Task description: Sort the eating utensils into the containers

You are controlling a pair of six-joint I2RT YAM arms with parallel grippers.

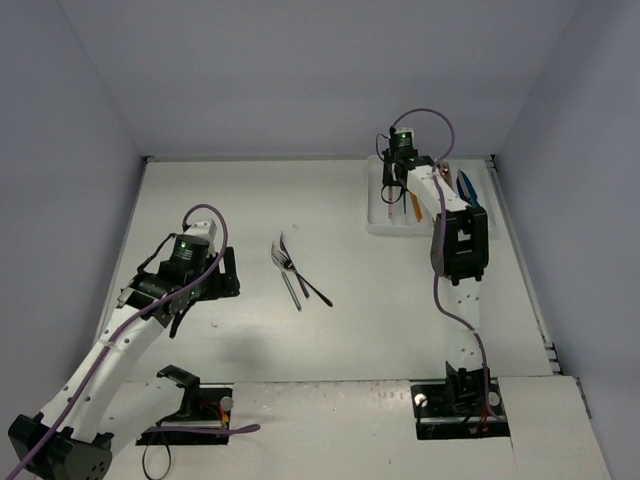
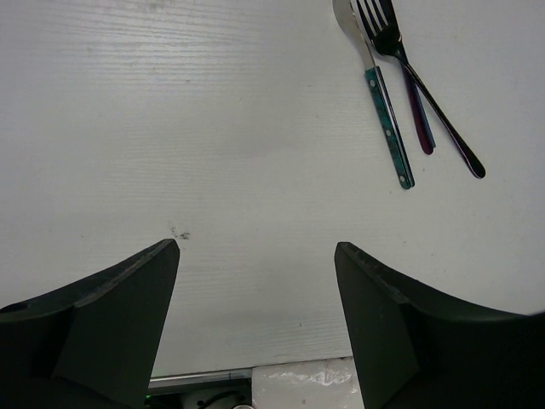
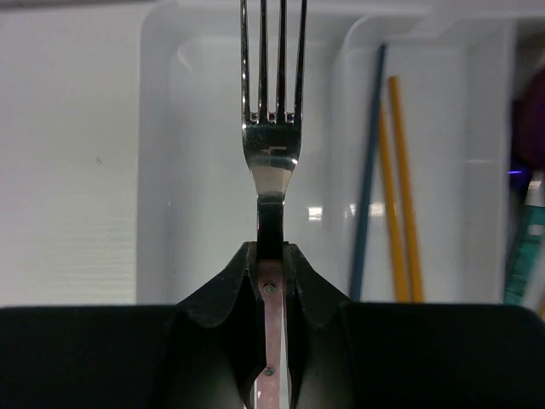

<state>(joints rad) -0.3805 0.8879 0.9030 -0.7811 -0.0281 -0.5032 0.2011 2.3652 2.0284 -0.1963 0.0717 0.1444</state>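
My right gripper (image 3: 271, 256) is shut on the handle of a silver fork (image 3: 272, 153), tines pointing away, over the leftmost container (image 3: 196, 170) of the white tray (image 1: 375, 222) at the back right. The neighbouring container holds a blue stick (image 3: 368, 170) and yellow sticks (image 3: 400, 187); teal and purple utensils (image 3: 528, 247) show at the right edge. Three utensils (image 1: 292, 272) lie crossed mid-table: a teal-handled knife (image 2: 387, 128), a purple-handled knife (image 2: 415, 102) and a dark fork (image 2: 451, 141). My left gripper (image 2: 255, 256) stands open over bare table, below and left of them.
Grey walls close the table at the back and on both sides. The arm bases (image 1: 190, 405) sit at the near edge. The right arm (image 1: 460, 240) stretches over the tray's near side.
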